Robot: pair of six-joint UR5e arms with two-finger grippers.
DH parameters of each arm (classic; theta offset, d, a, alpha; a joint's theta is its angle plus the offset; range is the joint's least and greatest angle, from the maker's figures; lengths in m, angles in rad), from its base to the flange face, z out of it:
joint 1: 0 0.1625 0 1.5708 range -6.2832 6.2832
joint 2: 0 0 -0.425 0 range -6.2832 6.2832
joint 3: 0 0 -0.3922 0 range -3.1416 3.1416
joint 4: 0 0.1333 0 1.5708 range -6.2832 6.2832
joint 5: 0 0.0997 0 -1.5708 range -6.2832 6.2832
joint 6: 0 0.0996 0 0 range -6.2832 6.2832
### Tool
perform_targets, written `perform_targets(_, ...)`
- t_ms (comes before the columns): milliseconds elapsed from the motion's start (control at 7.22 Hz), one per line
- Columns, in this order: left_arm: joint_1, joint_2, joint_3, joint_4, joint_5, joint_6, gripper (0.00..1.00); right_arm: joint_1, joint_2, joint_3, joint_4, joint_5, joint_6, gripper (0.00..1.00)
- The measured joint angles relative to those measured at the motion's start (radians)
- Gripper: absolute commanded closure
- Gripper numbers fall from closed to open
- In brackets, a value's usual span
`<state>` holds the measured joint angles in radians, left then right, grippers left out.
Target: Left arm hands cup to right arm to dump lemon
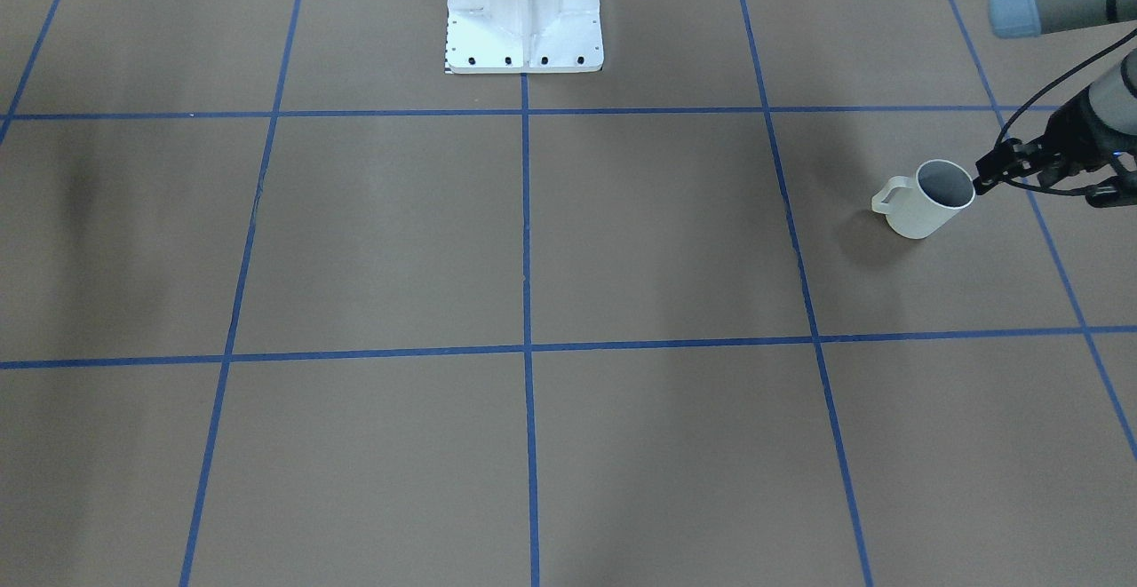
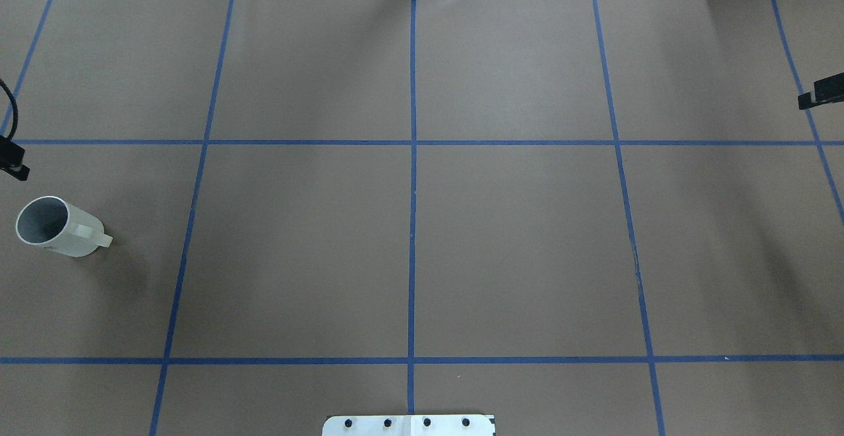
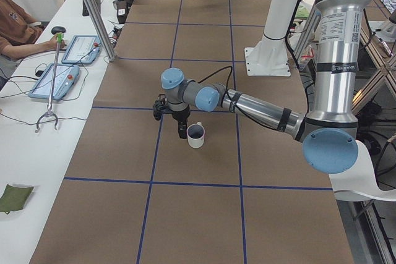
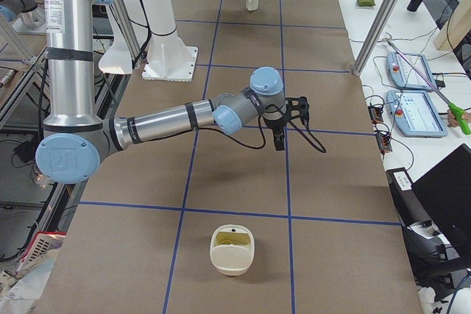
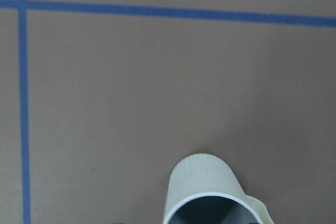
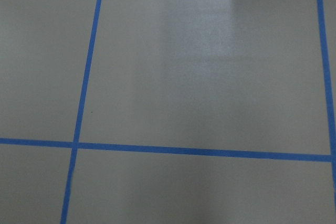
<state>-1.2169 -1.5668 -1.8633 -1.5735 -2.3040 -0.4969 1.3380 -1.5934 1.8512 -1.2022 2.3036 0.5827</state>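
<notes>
The cream-white cup stands upright on the brown table at the robot's far left, its handle toward the table's middle. It also shows in the overhead view, the exterior left view and the left wrist view. My left gripper points down, and its fingertips are opening just above and beside the cup. No lemon shows in the cup's grey inside. My right gripper hangs over the table's right part, far from the cup. I cannot tell whether it is open or shut.
The white robot pedestal stands at the table's robot-side edge. A cream container with something yellow-green inside sits near the table's right end. Tablets lie on the side bench, with an operator there. Blue tape lines grid the table.
</notes>
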Motion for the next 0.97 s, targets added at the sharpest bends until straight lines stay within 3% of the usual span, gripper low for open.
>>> perform_targets(415,-0.184,-0.002,0.05,0.005,-0.007,0.208,0.0,0.098,-0.003,0.001,-0.184,0.002,-0.236,0.0)
perform_targets(692,-0.238,-0.007,0.105,0.004,-0.009,0.305,0.0,0.157,-0.016,-0.001,-0.334,0.001,-0.437,0.0)
perform_targets(969,-0.251,-0.016,0.14,0.006,-0.008,0.32,0.0,0.181,-0.073,0.003,-0.368,-0.005,-0.496,0.0)
